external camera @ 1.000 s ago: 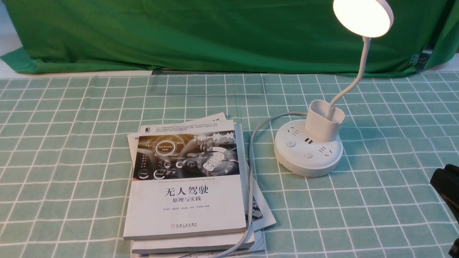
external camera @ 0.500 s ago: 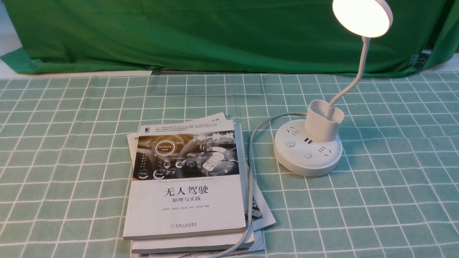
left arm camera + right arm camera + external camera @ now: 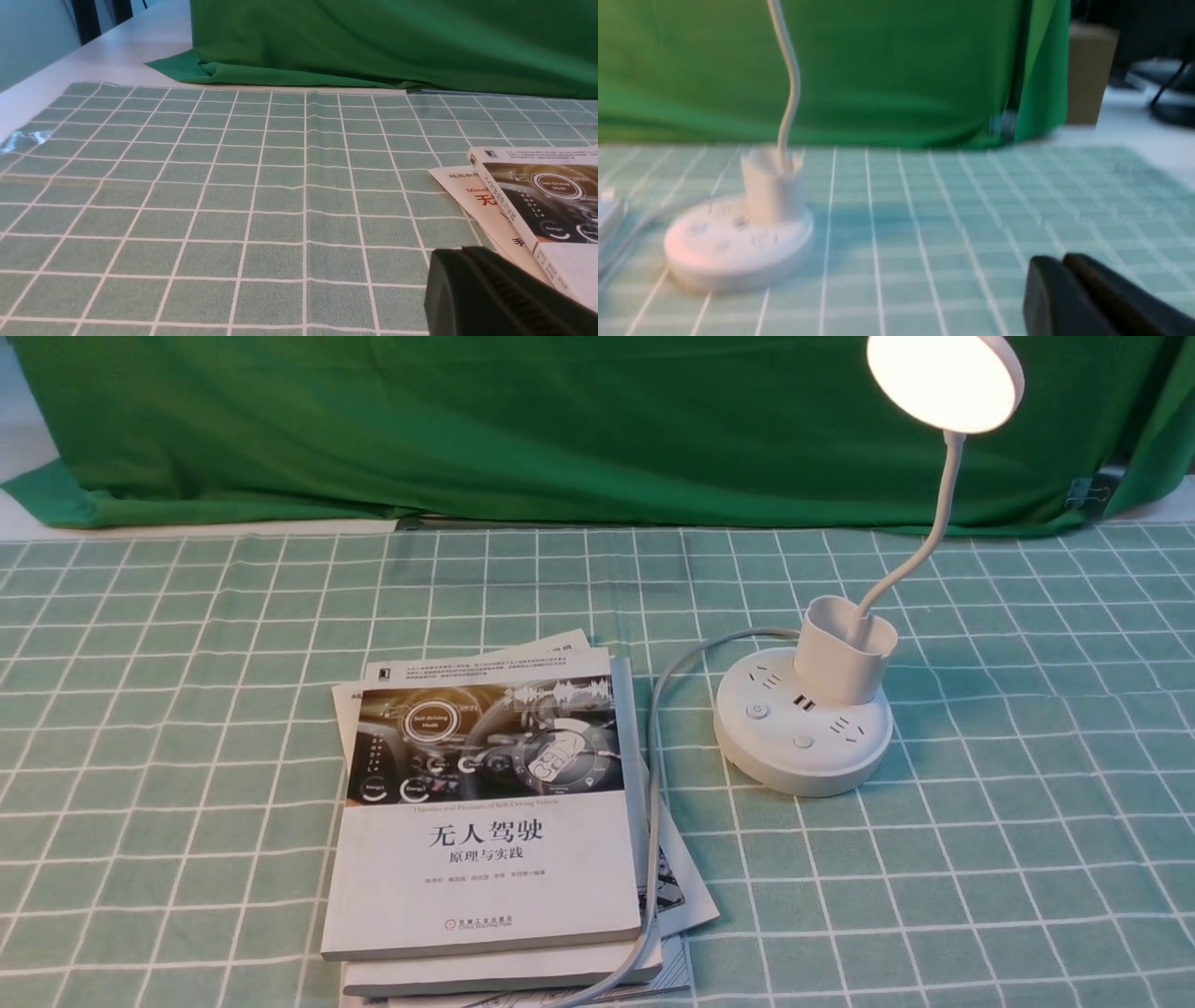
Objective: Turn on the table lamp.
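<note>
The table lamp [image 3: 803, 728] is standing right of the books [image 3: 485, 812] on the surface, its head glowing. It is lying nearer the right pincer [image 3: 1064, 270], which is showing clenched, empty; the left pincer [image 3: 467, 275] looks clenched too.

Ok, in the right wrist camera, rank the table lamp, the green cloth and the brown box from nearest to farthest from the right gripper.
Starting from the right gripper:
1. the table lamp, nearest, in front of the cloth.
2. the green cloth, hanging behind the lamp.
3. the brown box, farthest, past the cloth's edge.
</note>
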Controlling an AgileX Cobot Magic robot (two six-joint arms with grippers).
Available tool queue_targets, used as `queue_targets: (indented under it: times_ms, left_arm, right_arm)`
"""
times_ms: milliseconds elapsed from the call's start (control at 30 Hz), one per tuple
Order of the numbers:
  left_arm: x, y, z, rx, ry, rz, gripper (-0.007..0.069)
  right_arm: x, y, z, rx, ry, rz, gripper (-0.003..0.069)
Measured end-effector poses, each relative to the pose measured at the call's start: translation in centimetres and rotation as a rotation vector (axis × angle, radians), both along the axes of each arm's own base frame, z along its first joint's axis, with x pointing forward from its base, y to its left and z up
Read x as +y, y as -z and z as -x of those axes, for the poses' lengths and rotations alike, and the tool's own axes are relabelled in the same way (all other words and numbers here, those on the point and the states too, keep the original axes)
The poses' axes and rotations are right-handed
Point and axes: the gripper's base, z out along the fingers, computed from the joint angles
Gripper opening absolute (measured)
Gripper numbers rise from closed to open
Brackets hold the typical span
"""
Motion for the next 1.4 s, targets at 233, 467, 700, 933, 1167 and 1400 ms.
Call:
queue_targets:
  times_ms: [233, 467, 700, 933, 1167, 1400]
  left_arm:
    - [0.00, 0.00, 0.00, 0.000, 0.000, 0.000, 0.0021]
    - [0.00, 0.00, 0.00, 0.000, 0.000, 0.000, 0.0021]
    - [0.00, 0.00, 0.00, 0.000, 0.000, -0.001, 0.0021]
    - [0.00, 0.00, 0.00, 0.000, 0.000, -0.001, 0.0021]
    - [0.00, 0.00, 0.00, 0.000, 0.000, -0.001, 0.0021]
    - [0.00, 0.00, 0.00, 0.000, 0.000, -0.001, 0.0021]
  right_arm:
    - [0.14, 0.75, 0.07, 0.081, -0.029, 0.005, 0.0029]
    - [0.13, 0.79, 0.08, 0.085, -0.029, 0.007, 0.0031]
    - [0.13, 0.80, 0.08, 0.086, -0.029, 0.008, 0.0041]
    - [0.13, 0.80, 0.08, 0.086, -0.029, 0.008, 0.0055]
    - [0.13, 0.82, 0.08, 0.088, -0.028, 0.008, 0.0067]
    - [0.13, 0.82, 0.08, 0.088, -0.028, 0.008, 0.0087]
